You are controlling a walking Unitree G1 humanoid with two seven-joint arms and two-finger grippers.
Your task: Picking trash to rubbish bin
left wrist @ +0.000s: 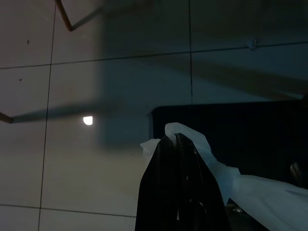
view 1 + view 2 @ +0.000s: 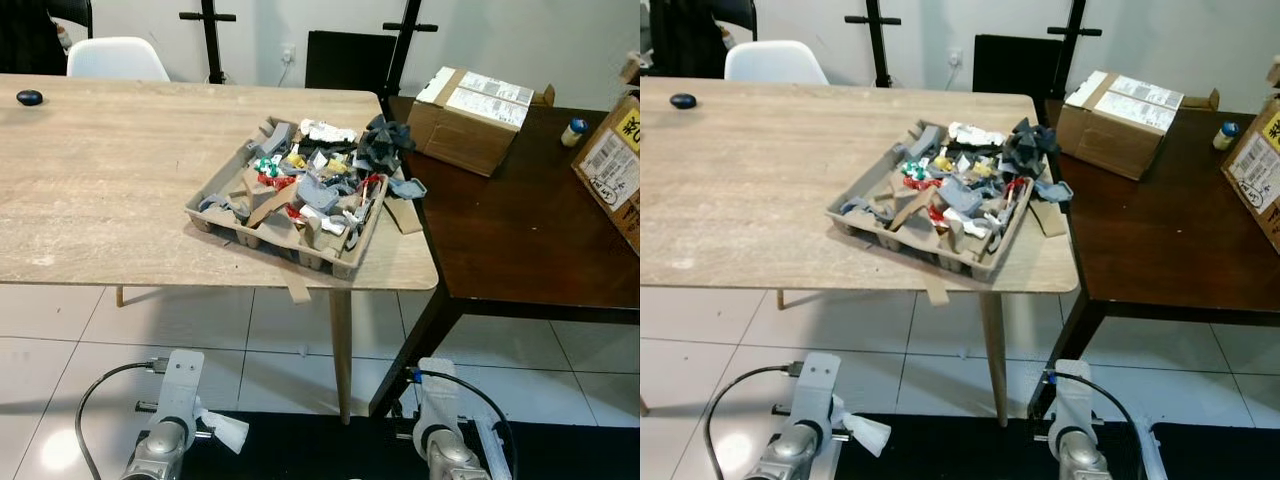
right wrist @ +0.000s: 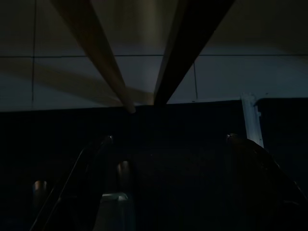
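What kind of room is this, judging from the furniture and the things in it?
Probably a home dining or work area: a light wooden table with a white chair behind it, a dark table carrying cardboard boxes, and a tiled floor.

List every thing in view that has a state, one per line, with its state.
Cardboard tray: heaped with scraps, resting on the light table near its corner.
Left gripper: shut on white tissue, low over the floor.
Right gripper: open, hanging idle.
Cardboard box: closed, lying on the dark table.
Small bottle: upright, capped.
White chair: upright behind the light table.
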